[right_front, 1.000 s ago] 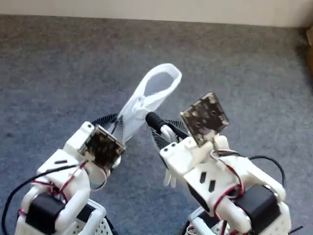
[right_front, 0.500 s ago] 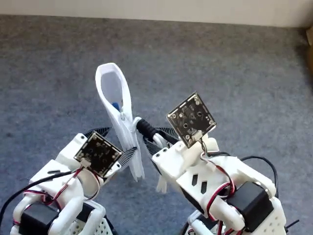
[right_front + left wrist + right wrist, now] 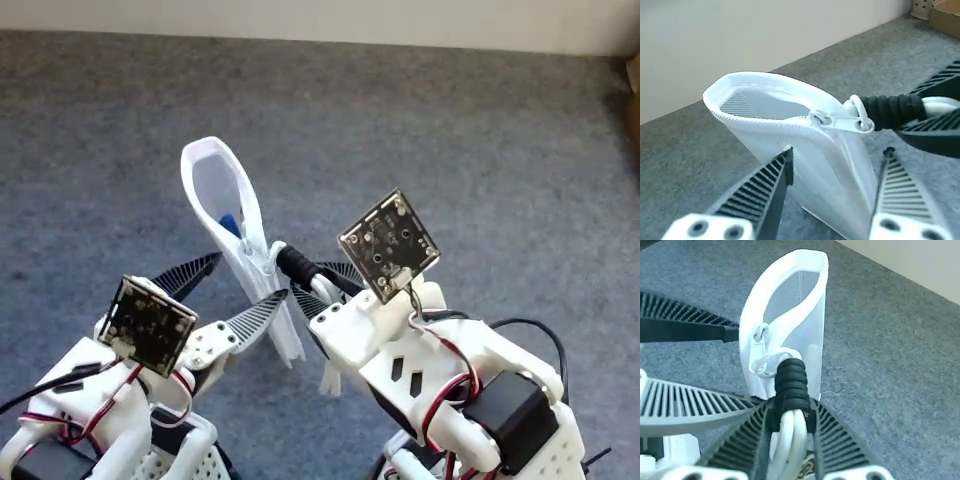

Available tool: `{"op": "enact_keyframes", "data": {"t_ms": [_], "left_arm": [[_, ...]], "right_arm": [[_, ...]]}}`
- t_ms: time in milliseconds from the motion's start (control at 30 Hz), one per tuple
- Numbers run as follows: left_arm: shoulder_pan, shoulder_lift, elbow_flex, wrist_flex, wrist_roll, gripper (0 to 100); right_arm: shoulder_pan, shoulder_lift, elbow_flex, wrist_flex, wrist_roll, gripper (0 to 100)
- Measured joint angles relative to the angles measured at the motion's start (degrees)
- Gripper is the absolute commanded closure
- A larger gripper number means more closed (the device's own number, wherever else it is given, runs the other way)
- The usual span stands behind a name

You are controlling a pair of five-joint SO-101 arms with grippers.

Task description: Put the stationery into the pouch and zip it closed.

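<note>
Zipping stage: right end effector [image 3: 790, 409] pinches the zip cord [image 3: 789, 377]; left end effector [image 3: 837, 156], spread, should next clamp the pouch [image 3: 835, 175].

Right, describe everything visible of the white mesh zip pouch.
The white mesh zip pouch is upright over grey carpet, semi-sheer fabric, mouth unzipped into an oval. Its zip slider sits at one end of the opening, ringed to a black cord that the right gripper clamps. The open left gripper straddles its body. A blue item shows inside.

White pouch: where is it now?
High view: the white pouch stands upright between the left gripper's open fingers, the right gripper pinching its black zipper cord.
</note>
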Motion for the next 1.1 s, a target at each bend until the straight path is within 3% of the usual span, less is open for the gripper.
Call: {"op": "enact_keyframes", "data": {"t_ms": [167,333,667,767,1100], "left_arm": [[-0.3,0.0,0.4,0.0,1.6,73],[-2.5,0.0,6.4,-5.1,1.8,73],[-6.0,0.0,8.3,-7.0,1.6,85],[-6.0,0.0,7.8,-6.3,-1.5,87],[-6.4,0.0,5.0,-1.5,-3.0,76]], "right_arm": [[-0.1,0.0,0.0,0.0,-0.1,99.5],[-0.1,0.0,0.0,0.0,-2.2,99.5],[-0.2,0.0,0.0,-0.1,-2.8,99.5],[-0.2,0.0,0.0,-0.1,-2.8,99.5],[-0.2,0.0,0.0,0.4,-2.8,99.5]]}}
